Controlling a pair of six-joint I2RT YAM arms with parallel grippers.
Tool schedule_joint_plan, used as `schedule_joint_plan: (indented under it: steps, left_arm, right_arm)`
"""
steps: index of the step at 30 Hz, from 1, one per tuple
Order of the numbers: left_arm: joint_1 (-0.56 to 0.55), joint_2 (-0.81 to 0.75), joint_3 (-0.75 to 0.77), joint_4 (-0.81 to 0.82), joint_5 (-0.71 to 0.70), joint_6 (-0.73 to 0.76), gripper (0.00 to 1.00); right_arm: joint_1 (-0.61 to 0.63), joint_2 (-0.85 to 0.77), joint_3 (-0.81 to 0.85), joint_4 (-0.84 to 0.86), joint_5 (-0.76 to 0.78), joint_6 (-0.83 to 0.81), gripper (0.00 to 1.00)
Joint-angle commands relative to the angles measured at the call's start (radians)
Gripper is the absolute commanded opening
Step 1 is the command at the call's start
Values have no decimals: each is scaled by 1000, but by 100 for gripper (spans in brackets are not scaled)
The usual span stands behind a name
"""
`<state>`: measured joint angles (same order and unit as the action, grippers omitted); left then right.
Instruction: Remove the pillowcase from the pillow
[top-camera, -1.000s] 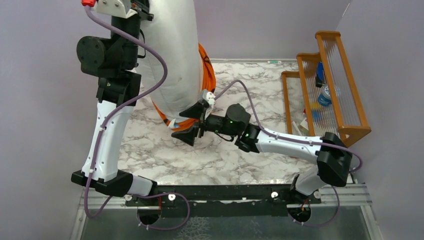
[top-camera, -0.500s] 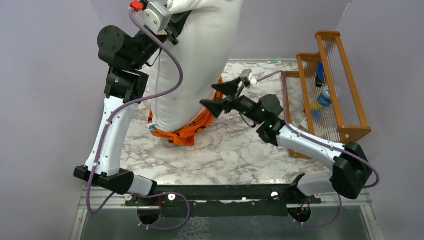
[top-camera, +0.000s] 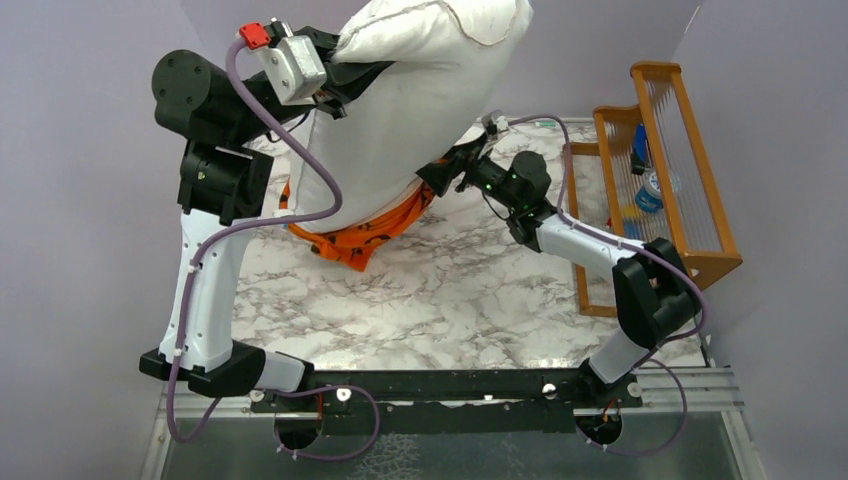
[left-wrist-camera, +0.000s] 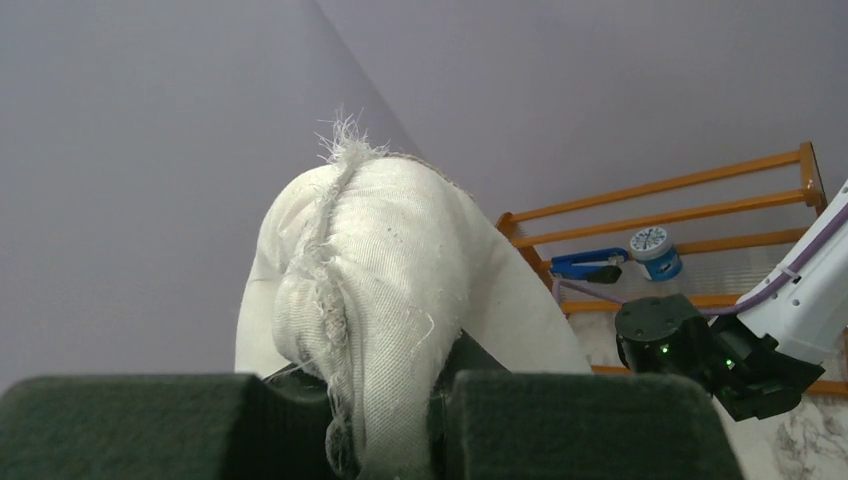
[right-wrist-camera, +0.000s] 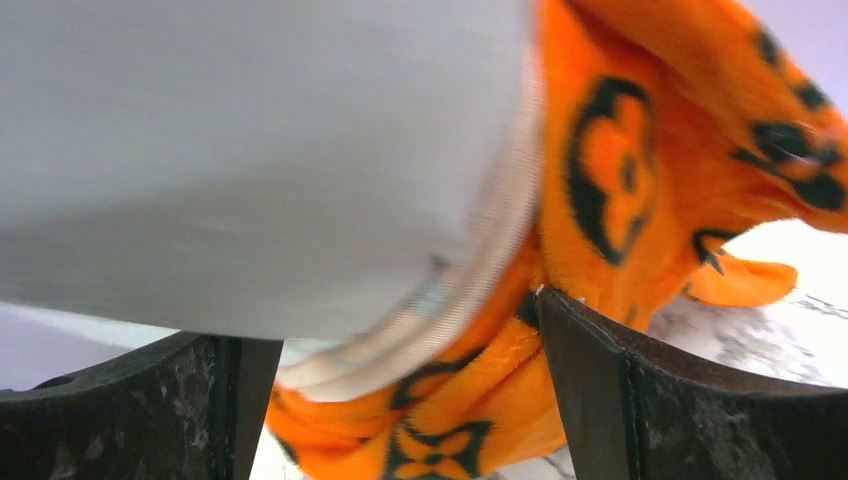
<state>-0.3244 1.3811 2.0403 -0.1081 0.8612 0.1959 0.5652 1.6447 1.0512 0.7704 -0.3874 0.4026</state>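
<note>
The left gripper (left-wrist-camera: 385, 415) is up high. It pinches one frayed corner of the pillow (top-camera: 400, 120) tight between its two dark fingers (left-wrist-camera: 150, 425). The big white pillow hangs down from that corner. It is tilted, with its top leaning to the right in the view from above. Most of the pillow is bare and white. Only its bottom end sits inside the pillowcase (top-camera: 355, 235). The orange cloth with black flowers is bunched up around that bottom end and hangs above the marble table (top-camera: 450, 300), near the back and a bit left of the middle. The right gripper (top-camera: 440, 175) reaches in low at the right side of the pillow, just where the white meets the orange. Its own camera shows its two dark fingers standing wide apart, so it is not squeezing anything. The orange cloth and the bottom edge of the pillow fill the gap between them. The cloth touches the finger on the right side of that picture, which is blurry. A wooden rack (top-camera: 690, 170) stands at the right side of the table with some blue things (top-camera: 648, 190) in it. The rack is well apart from the pillow.
</note>
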Motion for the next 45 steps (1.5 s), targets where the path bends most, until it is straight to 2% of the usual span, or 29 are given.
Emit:
schedule_joint_plan:
  steps: [1,6,15,19,23,25,30,34,40,45]
  left_arm:
    - [-9,-62,116,178,37,30,0]
    - [-8,-62,103,199,15,23,0]
    - [-9,-54,93,263,41,-26,0]
    - [-8,-73,55,322,37,-47,0]
    - [-8,-118,-64,483,-3,-83,0]
    - [-9,-121,-88,544,-13,-114,0]
    - [-10,-122,-139,766,-68,-241,0]
    - [-9,-100,-129,908,-173,-323,0]
    - [-10,-28,10,974,-316,-382,0]
    - [-10,-14,14,1039,-391,-380,0]
  right_arm:
    - [-99,-10,-15,25,109,17,100]
    - [-191,-62,-94,62,78,62,100]
    - [-200,46,5,66,-33,91,97]
    - [-199,129,13,109,-129,154,87]
    - [-189,216,-16,175,-218,204,69]
    - [-169,250,-17,166,-231,191,65]
    - [-82,291,15,26,-174,90,63]
    - [-21,325,38,-66,-124,43,62]
    - [51,414,50,-123,-64,20,62]
    - [129,489,88,-187,0,-20,62]
